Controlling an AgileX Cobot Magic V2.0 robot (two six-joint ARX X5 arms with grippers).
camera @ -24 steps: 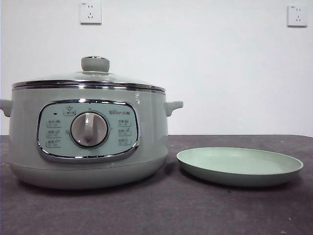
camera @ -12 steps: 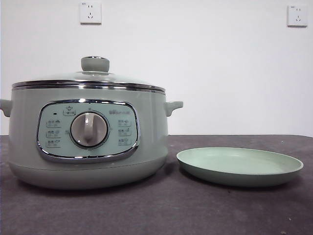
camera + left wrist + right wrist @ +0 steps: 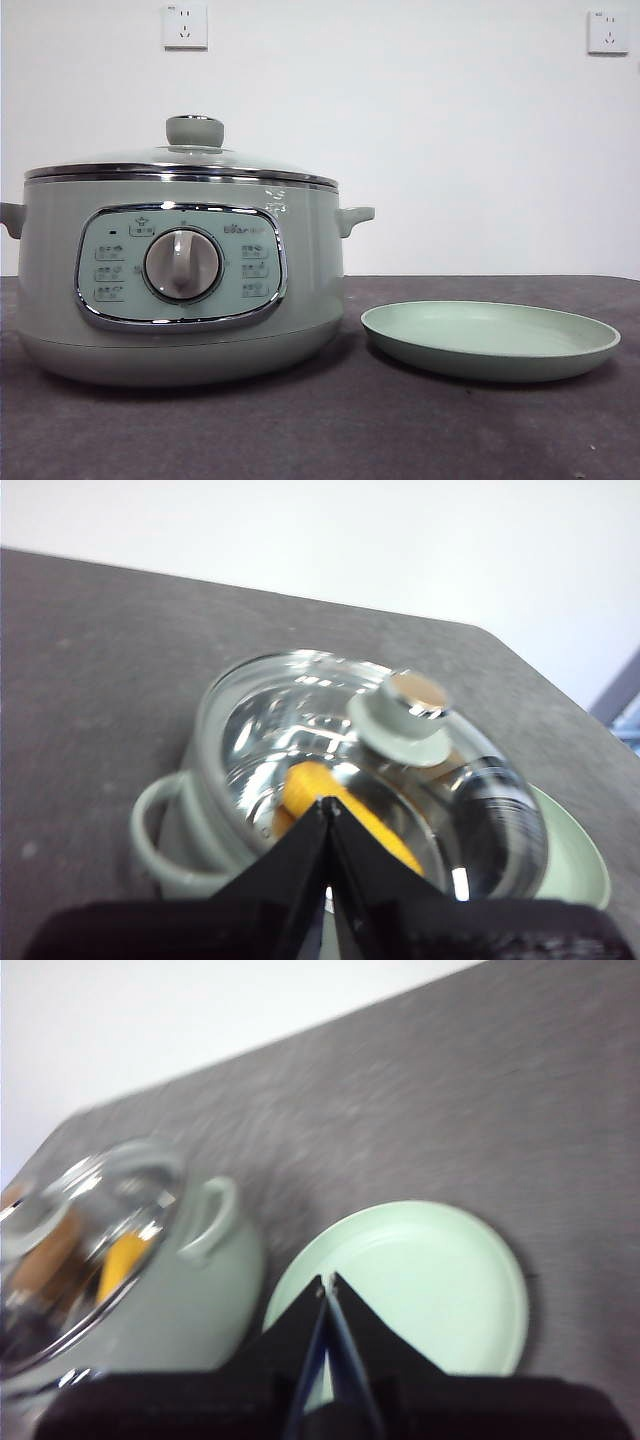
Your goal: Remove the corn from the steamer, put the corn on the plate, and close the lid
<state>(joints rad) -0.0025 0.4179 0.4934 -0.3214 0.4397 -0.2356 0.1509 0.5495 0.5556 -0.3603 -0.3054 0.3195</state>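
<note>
The sage-green steamer (image 3: 180, 280) stands at the left of the table with its glass lid (image 3: 180, 160) on it, knob (image 3: 194, 130) on top. The corn (image 3: 310, 785) lies inside and shows yellow through the lid in the left wrist view; it also shows in the right wrist view (image 3: 125, 1260). The pale green plate (image 3: 490, 340) lies bare to the steamer's right. My left gripper (image 3: 328, 805) is shut and empty, above the lid near the knob (image 3: 405, 715). My right gripper (image 3: 327, 1282) is shut and empty, above the plate (image 3: 430, 1280). Neither arm shows in the front view.
The dark grey table (image 3: 320, 430) runs across the front. A white wall with two sockets (image 3: 185, 25) stands behind. The steamer's side handle (image 3: 355, 217) points toward the plate.
The steamer, lid and plate have not moved. A small bright reflection has appeared on the steamer's upper wall under the rim.
</note>
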